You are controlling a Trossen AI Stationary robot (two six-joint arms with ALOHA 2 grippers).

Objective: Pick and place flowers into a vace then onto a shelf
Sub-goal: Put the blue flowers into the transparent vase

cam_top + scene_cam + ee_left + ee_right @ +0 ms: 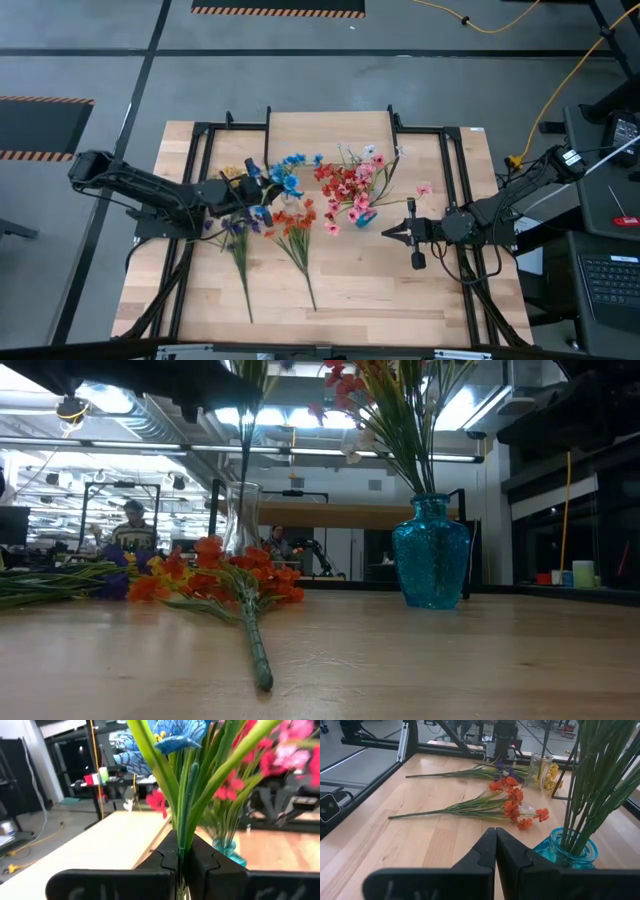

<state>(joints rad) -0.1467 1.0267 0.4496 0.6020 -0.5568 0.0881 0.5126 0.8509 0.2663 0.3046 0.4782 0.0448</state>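
1. The left arm reaches from the surface's left edge toward its middle. Its left pincer (179, 857) is pinching the green stems of a blue spray (287, 172), just above a clear glass vase (241, 518).
2. The right arm comes in low from the right edge. Its right pincer (495, 851) is pressed together with nothing in it and points at the blue vase (431, 550).
3. The blue spray's stems rise from the left pincer's fingers, with the blossoms above.
4. The red and pink sprays (350, 185) stand in the blue vase, stems upright and fanning outward.
5. The orange spray (294, 222) lies flat on the wooden surface (380, 280), blossoms toward the vases and stem running toward the front edge.
6. The purple spray (236, 228) lies just beside it, pointing the same way.
7. The shelf (330, 128) sits at the back of the surface.
8. In the low view the tops of the flowers are cut off, and both arms show only as dark shapes overhead.
9. The glass vase is hard to make out from above, under the left arm.
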